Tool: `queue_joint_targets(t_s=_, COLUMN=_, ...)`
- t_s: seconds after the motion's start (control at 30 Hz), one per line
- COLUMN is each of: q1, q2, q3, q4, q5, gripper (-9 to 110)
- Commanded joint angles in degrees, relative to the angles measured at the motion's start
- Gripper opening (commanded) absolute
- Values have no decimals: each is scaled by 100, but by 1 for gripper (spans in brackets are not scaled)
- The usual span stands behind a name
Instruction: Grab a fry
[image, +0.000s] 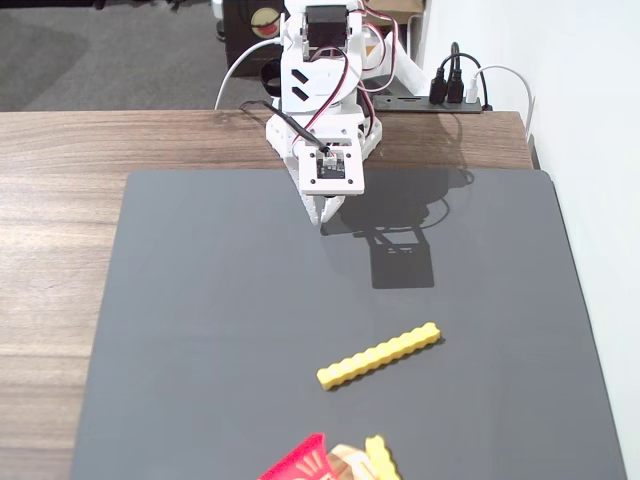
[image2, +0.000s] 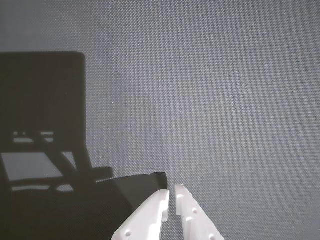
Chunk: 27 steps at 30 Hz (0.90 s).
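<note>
The fry (image: 379, 355) is a long bright yellow crinkle-cut piece lying slantwise on the dark grey mat (image: 200, 330), right of centre in the fixed view. My white gripper (image: 327, 213) hangs near the mat's far edge, well behind the fry and apart from it. In the wrist view the gripper (image2: 171, 191) enters from the bottom edge with its two white fingers nearly together and nothing between them. The wrist view shows only bare mat and the arm's shadow; the fry is out of that view.
A red carton (image: 298, 462) with a shorter yellow fry piece (image: 380, 458) sits at the mat's near edge. The wooden table (image: 60, 200) shows left and behind the mat. A power strip with cables (image: 445, 95) lies to the right of the arm's base.
</note>
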Motion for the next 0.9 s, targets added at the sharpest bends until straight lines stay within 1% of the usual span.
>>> queue_joint_targets(t_s=0.0, q1=97, q2=9, q3=26, q4=9, q5=-35, gripper=1)
queue_joint_targets(t_s=0.47, q1=70, q2=0, q3=26, q4=9, q5=-26, gripper=1)
queue_joint_targets(t_s=0.7, q1=149, q2=-668, q3=-167, q4=-360, q5=70, gripper=1)
queue_joint_targets(t_s=0.87, q1=62, q2=-1310, q3=-712, q4=-589, q5=545, gripper=1)
